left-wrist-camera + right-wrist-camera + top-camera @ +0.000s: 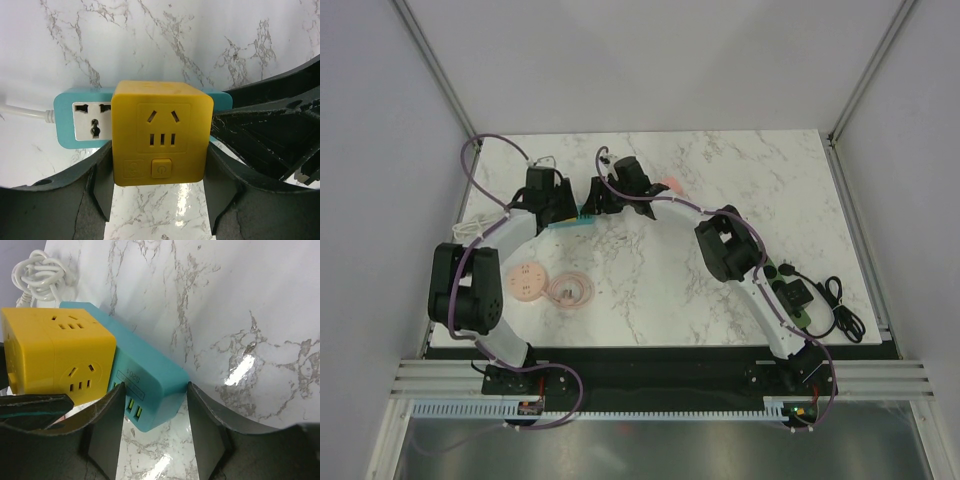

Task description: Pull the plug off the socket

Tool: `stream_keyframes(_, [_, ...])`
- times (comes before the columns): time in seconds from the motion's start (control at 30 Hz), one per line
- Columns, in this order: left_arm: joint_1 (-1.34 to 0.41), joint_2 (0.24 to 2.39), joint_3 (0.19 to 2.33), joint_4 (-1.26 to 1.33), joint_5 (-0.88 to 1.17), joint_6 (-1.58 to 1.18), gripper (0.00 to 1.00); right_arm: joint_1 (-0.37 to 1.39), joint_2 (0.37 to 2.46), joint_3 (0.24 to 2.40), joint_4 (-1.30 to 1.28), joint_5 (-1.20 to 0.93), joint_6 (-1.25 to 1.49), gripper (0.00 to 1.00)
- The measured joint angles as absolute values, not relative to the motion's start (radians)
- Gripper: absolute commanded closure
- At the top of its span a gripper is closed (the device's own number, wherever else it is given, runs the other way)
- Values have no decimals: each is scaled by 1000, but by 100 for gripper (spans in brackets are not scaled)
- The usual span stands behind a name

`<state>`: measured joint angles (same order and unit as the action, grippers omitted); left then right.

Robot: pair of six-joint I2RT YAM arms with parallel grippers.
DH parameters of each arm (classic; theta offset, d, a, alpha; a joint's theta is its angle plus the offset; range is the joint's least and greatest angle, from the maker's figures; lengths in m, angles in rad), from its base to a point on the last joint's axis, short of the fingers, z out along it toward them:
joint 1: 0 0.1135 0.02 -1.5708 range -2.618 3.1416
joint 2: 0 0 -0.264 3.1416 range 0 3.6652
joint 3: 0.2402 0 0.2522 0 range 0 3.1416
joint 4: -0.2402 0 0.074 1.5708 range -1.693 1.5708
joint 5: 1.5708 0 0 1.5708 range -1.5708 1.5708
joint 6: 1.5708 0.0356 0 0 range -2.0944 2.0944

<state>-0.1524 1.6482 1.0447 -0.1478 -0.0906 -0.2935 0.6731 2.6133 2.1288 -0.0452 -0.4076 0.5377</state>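
Yellow plug cube (160, 132), seated in the teal power strip (62, 107) at the centre of the left wrist frame, looks light, rigid and slick-sided, so the left gripper (160, 170) clamped on its flat flanks seems well placed, the right gripper (156, 387) pinching the strip's end.

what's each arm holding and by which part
Left fingers grip the yellow cube plug by its sides; right fingers grip the teal power strip at its end.

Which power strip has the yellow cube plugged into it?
The teal strip with the white cord; the green strip on the right carries a black plug instead.
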Motion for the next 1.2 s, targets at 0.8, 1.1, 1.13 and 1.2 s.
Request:
stream_keyframes(0.8, [-152, 1541, 929, 59, 152, -290, 98, 705, 2698, 2412, -364, -216, 503, 54])
stream_keyframes(1.1, [-175, 1478, 958, 48, 164, -287, 98, 709, 2715, 2438, -353, -212, 502, 46])
stream_keyframes(1.13, [-179, 1475, 966, 30, 146, -288, 98, 710, 2715, 2434, -347, -213, 501, 44])
stream_keyframes(1.2, [-185, 1468, 984, -10, 89, -288, 98, 711, 2714, 2414, -314, -225, 498, 40])
